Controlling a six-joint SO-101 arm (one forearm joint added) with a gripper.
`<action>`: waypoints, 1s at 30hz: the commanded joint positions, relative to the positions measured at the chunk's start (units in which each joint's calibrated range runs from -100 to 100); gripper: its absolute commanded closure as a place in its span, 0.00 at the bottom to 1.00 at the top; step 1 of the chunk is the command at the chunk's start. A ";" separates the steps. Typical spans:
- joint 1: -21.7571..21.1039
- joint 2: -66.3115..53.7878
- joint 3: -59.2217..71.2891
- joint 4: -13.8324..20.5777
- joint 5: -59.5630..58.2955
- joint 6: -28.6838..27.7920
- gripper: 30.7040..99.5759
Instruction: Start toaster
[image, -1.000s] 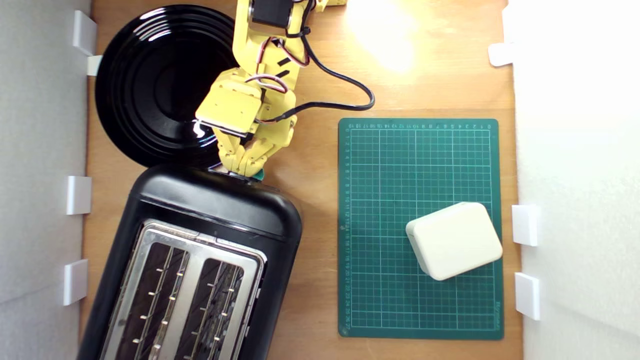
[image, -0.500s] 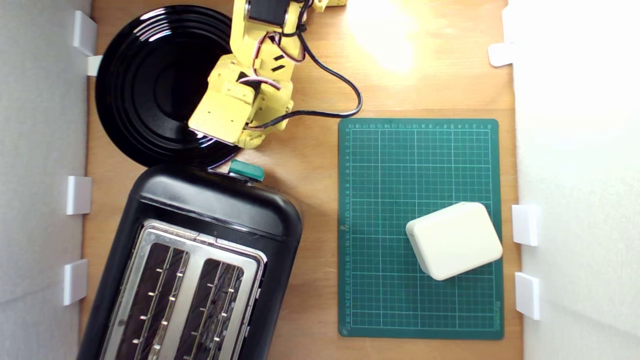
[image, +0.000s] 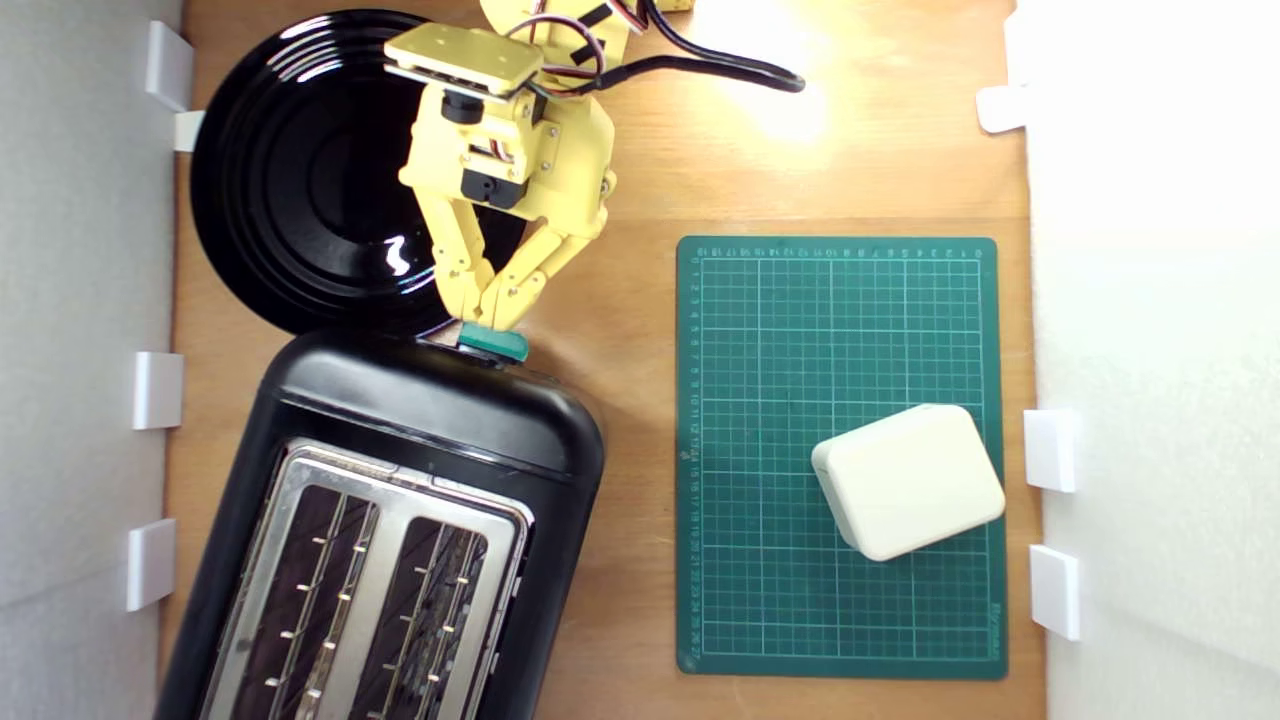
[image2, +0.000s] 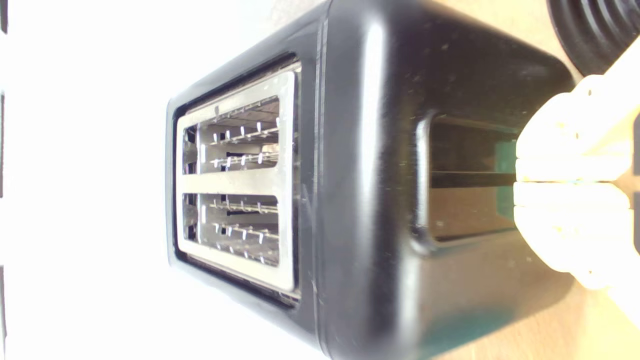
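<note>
The glossy black toaster (image: 400, 480) lies across the lower part of the exterior view's left, its silver two-slot top plate (image: 370, 580) facing up. Its teal-green lever knob (image: 493, 342) sticks out of the end nearest the arm. My yellow gripper (image: 488, 318) is shut, its two fingers meeting in a point whose tips rest on the knob. In the wrist view the closed fingers (image2: 565, 150) are at the lower end of the lever slot on the toaster (image2: 360, 175), with only a sliver of teal knob (image2: 505, 155) showing behind them. Both slots look empty.
A round black plate (image: 300, 170) lies under and beside the arm. A green cutting mat (image: 840, 455) with a small cream rounded box (image: 908, 480) sits on the exterior view's right. White walls with brackets (image: 157, 390) line both sides. A black cable (image: 720, 70) loops from the arm.
The gripper left the knob and pulled back over the plate half a second ago. It has since turned and come back down, its shut tips on the knob again. The toaster has not moved.
</note>
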 joint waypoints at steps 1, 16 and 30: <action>-0.79 -10.64 4.50 -0.37 0.08 0.41 0.99; 0.24 -44.36 29.30 0.57 2.14 -6.09 0.99; 2.22 -47.77 36.94 0.76 13.61 -15.52 0.99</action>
